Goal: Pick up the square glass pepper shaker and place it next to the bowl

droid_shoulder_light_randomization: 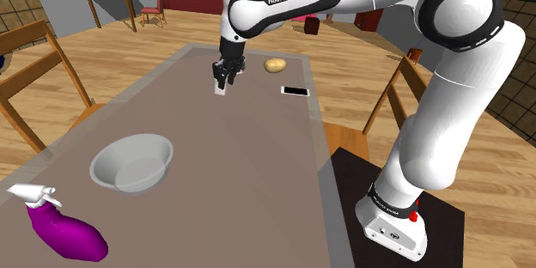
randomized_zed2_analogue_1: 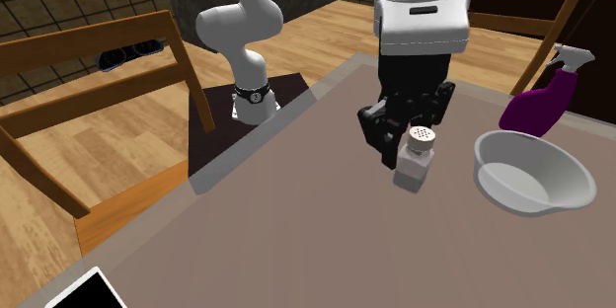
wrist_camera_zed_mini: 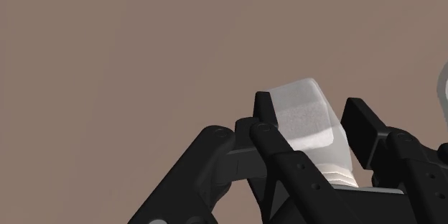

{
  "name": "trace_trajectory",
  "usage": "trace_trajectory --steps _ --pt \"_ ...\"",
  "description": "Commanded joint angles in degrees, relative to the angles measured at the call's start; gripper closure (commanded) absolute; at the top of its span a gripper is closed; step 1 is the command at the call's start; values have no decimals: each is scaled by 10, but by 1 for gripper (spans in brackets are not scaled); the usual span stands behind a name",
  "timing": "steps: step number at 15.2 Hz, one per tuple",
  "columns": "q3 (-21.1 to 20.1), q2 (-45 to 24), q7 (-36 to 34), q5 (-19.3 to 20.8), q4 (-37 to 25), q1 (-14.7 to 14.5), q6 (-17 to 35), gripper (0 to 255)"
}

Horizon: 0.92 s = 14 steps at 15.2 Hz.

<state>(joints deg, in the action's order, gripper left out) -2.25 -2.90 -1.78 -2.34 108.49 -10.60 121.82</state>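
Note:
My black gripper [droid_shoulder_light_randomization: 225, 74] is open around the square clear pepper shaker [droid_shoulder_light_randomization: 221, 88], which stands between the fingers on the brown table [droid_shoulder_light_randomization: 249, 163]. In the second exterior view the shaker [randomized_zed2_analogue_1: 415, 162] shows a perforated white cap under the gripper [randomized_zed2_analogue_1: 407, 130]. A grey-white bowl [randomized_zed2_analogue_1: 497, 148] stands just to the shaker's right there. In the shoulder view the bowl [droid_shoulder_light_randomization: 105, 161] lies well toward the near left of the gripper. The wrist view has the fingers [wrist_camera_zed_mini: 266, 118] on either side of the shaker [wrist_camera_zed_mini: 307, 113], with a gap at the right one, the gripper [wrist_camera_zed_mini: 313, 126] over bare tabletop.
A purple spray bottle [droid_shoulder_light_randomization: 67, 234] [randomized_zed2_analogue_1: 538, 107] lies beyond the bowl at the table's corner. A white phone [droid_shoulder_light_randomization: 295, 91] [randomized_zed2_analogue_1: 87, 294] and a tan lump [droid_shoulder_light_randomization: 274, 65] sit near the gripper's other side. Wooden chairs [randomized_zed2_analogue_1: 99, 79] flank the table.

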Motion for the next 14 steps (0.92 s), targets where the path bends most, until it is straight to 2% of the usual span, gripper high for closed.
trace_trajectory --steps 1,8,14 --pt "-12 3 -30 6 4 -14 2 255" --pt "-55 -7 -132 30 -9 -64 0 255" --pt "-89 -37 -220 56 -47 -108 -11 255"
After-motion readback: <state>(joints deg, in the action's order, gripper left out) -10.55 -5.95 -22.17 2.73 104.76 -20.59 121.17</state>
